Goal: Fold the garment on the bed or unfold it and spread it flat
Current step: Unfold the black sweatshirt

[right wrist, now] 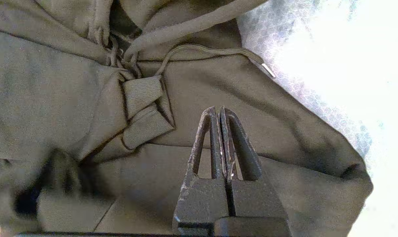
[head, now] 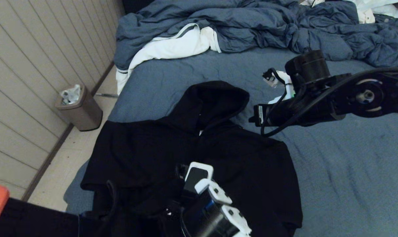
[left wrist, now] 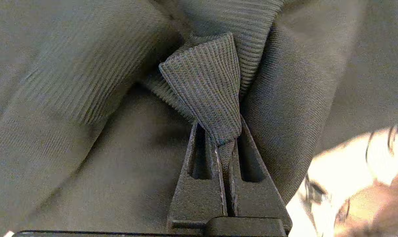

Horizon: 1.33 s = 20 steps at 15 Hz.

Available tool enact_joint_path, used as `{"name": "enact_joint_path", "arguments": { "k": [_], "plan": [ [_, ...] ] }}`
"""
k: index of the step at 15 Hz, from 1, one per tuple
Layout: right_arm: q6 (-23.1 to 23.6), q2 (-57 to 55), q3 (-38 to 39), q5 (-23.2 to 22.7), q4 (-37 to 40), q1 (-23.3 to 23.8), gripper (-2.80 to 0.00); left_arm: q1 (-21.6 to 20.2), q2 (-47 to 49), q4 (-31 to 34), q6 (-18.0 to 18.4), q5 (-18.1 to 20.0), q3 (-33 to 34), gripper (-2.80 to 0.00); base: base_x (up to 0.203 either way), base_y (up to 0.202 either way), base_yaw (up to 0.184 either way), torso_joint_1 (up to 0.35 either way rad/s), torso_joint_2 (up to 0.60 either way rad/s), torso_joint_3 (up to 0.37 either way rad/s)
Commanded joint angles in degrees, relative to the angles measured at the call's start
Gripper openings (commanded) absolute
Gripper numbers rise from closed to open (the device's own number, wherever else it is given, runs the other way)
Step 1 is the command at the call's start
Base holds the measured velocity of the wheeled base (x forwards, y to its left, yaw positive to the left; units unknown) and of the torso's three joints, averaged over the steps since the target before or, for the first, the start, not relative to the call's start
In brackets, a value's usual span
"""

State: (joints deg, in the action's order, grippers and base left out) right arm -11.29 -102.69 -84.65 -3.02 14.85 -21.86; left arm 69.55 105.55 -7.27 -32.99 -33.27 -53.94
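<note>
The black hoodie (head: pixel 146 154) lies on the bed's blue-grey sheet (head: pixel 344 171), hood pointing away from me. My left gripper (left wrist: pixel 222 140) is low over the hoodie's near part, shut on a fold of its ribbed cuff (left wrist: pixel 205 82). The left wrist (head: pixel 202 187) shows at the bottom centre of the head view. My right arm (head: pixel 304 98) hovers above the sheet, just right of the hood. The right gripper (right wrist: pixel 217 113) is shut with nothing between its fingers, held over the hoodie's body. Another ribbed cuff (right wrist: pixel 143 92) and a drawstring (right wrist: pixel 218 51) lie close by.
A rumpled blue-grey duvet (head: pixel 251 26) fills the far side of the bed, with a white grey-striped cloth (head: pixel 172 46) at its left end. A bin (head: pixel 80 108) stands on the floor by the panelled wall at left. The bed's left edge runs beside the hoodie.
</note>
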Motion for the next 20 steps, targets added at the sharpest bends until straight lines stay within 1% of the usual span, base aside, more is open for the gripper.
{"name": "enact_joint_path", "arguments": {
  "k": [1,3,5,8,9,13,16,20],
  "plan": [
    [0.0,-0.4,0.1,-0.1,0.1,0.0,-2.8,2.7,-0.9,-0.1,-0.3,-0.1,1.5,-2.8,0.0,0.0,0.0,0.0,0.0,0.0],
    [0.0,-1.0,0.0,-0.1,0.1,0.0,-2.8,3.2,0.3,-0.5,-0.5,0.2,1.2,-2.8,0.0,0.0,0.0,0.0,0.0,0.0],
    [0.0,-1.3,0.0,-0.1,0.1,0.0,-2.8,3.2,0.8,-0.5,-1.6,0.4,0.6,-2.8,0.0,0.0,0.0,0.0,0.0,0.0],
    [0.0,-1.5,0.0,-0.1,0.1,0.0,-2.8,3.9,2.0,-2.2,-1.8,1.1,0.2,-2.78,0.0,0.0,0.0,0.0,0.0,0.0],
    [0.0,-1.6,0.0,-0.1,0.1,0.0,-2.8,3.9,2.4,-2.3,-1.8,1.1,0.1,0.0,0.0,0.0,0.0,0.0,0.0,0.0],
    [0.0,-1.7,0.0,-0.1,0.1,-0.1,-2.8,4.5,0.9,-2.1,-1.5,0.8,0.4,0.0,0.0,0.0,0.0,0.0,0.0,0.0],
    [0.0,-1.7,0.1,-0.1,0.1,-0.1,-2.8,4.5,-2.7,-2.1,-0.8,0.5,-0.3,0.0,0.0,0.0,0.0,0.0,0.0,0.0],
    [0.0,-1.7,0.2,-0.1,0.1,-0.2,-2.8,4.0,-10.7,-1.2,2.5,0.0,-3.3,0.0,0.0,0.0,0.0,0.0,0.0,0.0]
  ]
}}
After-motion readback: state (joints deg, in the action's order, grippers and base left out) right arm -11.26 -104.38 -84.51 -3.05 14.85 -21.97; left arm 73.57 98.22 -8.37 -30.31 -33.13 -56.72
